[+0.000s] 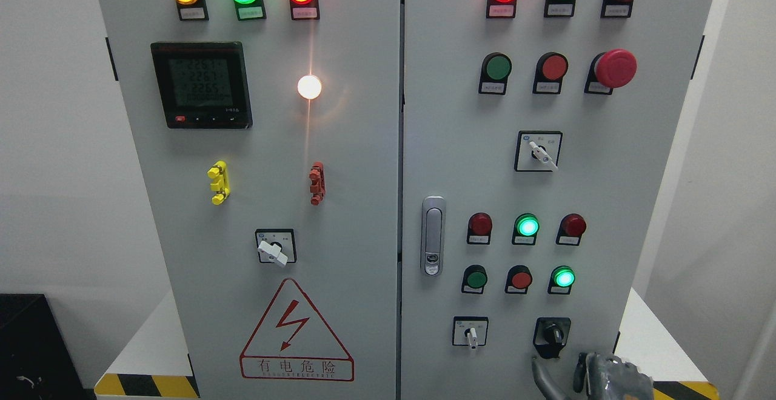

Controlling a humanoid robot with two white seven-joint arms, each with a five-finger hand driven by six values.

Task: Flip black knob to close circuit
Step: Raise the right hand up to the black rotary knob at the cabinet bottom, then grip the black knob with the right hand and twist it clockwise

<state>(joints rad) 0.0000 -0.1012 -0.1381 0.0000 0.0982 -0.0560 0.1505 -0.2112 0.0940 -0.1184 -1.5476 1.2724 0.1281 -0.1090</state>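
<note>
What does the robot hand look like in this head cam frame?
Only one robot hand shows, at the bottom edge right of the middle, just below the black knob. It is dark grey with a glossy, metallic-looking sheen, and its fingers are slim, dark and segmented. No cables or markings are legible. The other arm is out of view.

Matt grey painted metal cabinet, glossy black plastic knob, shiny chrome door handle.
</note>
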